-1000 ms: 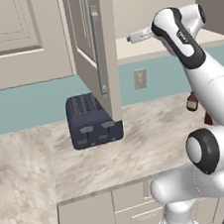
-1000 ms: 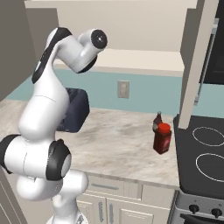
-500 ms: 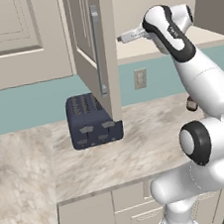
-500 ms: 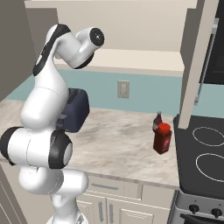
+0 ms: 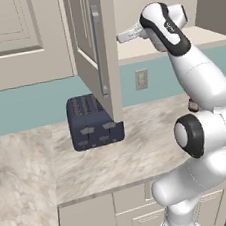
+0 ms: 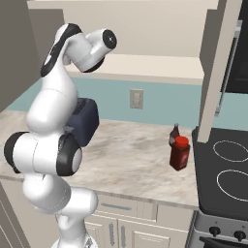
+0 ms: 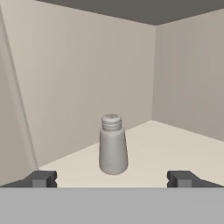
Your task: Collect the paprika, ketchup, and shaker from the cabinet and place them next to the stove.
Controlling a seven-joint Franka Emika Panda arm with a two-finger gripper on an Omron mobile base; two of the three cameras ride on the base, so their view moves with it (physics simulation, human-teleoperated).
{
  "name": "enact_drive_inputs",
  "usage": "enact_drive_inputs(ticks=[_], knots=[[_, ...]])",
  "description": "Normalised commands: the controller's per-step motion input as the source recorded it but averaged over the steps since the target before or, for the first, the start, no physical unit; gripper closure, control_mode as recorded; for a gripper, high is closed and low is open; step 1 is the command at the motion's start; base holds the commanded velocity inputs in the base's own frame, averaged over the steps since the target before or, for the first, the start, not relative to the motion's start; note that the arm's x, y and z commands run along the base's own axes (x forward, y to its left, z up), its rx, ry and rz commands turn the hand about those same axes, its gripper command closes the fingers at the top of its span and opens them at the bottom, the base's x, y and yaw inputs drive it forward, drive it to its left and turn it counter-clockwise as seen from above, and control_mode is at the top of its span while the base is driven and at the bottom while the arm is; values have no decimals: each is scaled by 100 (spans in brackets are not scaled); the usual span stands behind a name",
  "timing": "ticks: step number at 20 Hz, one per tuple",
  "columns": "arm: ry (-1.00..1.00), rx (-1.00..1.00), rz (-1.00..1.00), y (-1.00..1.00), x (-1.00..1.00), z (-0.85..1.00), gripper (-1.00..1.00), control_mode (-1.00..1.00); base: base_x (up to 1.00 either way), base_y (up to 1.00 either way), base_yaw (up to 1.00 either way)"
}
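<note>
Since a moment ago, the white arm has swung its hand farther left, in toward the open cabinet (image 5: 94, 52), and the things on the counter have stayed put. The gripper (image 7: 111, 178) stands wide open with nothing in it. Its two dark fingertips (image 7: 41, 178) sit far apart at the bottom of the hand view. Between them and a bit farther back, the grey shaker (image 7: 113, 145) stands upright on the cream shelf (image 7: 183, 151), apart from the walls. The ketchup (image 6: 179, 153), red with a red cap, stands on the marble counter (image 6: 131, 160) just beside the black stove (image 6: 225, 169). A smaller dark bottle (image 6: 173, 133) stands right behind it. The dark blue toaster (image 5: 92, 121) sits on the counter under the cabinet door.
</note>
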Motion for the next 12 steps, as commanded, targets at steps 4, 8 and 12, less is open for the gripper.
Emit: enact_drive_inputs(ticks=[4,8,12], knots=[[0,0,4,0,3,0,-100,-100,0,0,0],[0,0,0,9,21,0,-100,-100,0,0,0],[3,0,0,12,26,0,-100,-100,0,0,0]])
